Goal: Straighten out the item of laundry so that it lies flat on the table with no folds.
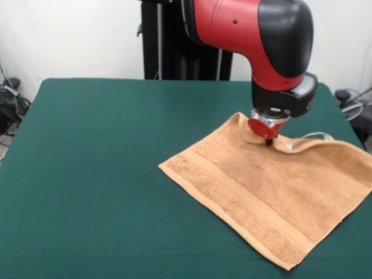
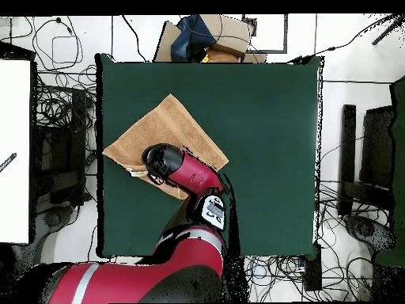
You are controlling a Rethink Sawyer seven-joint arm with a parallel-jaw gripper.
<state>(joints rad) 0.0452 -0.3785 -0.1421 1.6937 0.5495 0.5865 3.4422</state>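
Note:
The orange-brown towel (image 1: 273, 192) lies spread on the right part of the green table (image 1: 104, 174), one corner pointing at the camera. Its far edge is rumpled into a raised ridge with a small fold. A white strip (image 1: 317, 136) shows just behind that edge. My gripper (image 1: 269, 139) points straight down onto the far edge near the far corner and looks pinched shut on the cloth. In the overhead view the towel (image 2: 170, 131) lies at the table's (image 2: 269, 142) left side. The arm's head covers the gripper (image 2: 152, 165) and the towel's near edge there.
The robot's black pedestal (image 1: 174, 40) stands behind the table. The towel's right corner reaches the table's right edge in the front view. A cardboard box (image 2: 213, 36) and cables (image 2: 63, 103) lie on the floor around the table.

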